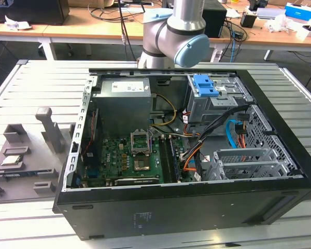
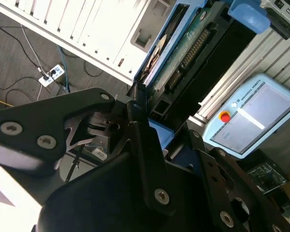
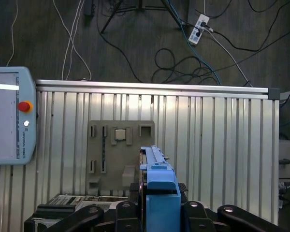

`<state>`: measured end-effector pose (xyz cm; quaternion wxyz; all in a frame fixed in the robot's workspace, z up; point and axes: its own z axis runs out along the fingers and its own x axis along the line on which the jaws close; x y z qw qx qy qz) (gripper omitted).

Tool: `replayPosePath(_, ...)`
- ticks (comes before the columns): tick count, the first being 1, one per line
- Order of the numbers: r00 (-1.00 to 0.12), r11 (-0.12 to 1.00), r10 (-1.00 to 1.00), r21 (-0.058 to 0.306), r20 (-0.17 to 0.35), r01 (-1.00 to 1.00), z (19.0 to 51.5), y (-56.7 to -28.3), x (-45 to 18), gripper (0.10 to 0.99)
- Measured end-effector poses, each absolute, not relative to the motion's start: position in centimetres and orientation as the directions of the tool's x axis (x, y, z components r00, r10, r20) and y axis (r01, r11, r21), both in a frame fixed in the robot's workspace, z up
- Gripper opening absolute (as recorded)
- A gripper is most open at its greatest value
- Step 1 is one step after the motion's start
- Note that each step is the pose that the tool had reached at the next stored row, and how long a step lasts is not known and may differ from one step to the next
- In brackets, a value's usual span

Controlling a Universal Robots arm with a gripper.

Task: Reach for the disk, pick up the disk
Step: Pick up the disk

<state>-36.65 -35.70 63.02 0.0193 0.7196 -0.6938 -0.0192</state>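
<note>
Gripper (image 3: 160, 208) is closed on the flat rectangular disk (image 3: 153, 158), jaws against both broad faces. The disk is held edge-on, with a blue plastic side rail along the edge. The second wrist view shows a green circuit board on one face. The disk hangs over the ribbed metal surface (image 3: 222, 145), near the grey slotted plate (image 3: 106, 145).

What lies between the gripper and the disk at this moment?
Nothing: in the first wrist view the disk stands edge-on inside the gripper, gripped from both sides.
</note>
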Motion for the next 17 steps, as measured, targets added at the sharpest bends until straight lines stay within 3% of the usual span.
replayPosePath(17, 0.036, -0.036, -0.999, 0.054, -0.001, -0.998, 60.7, -35.7, -36.4, 0.369)
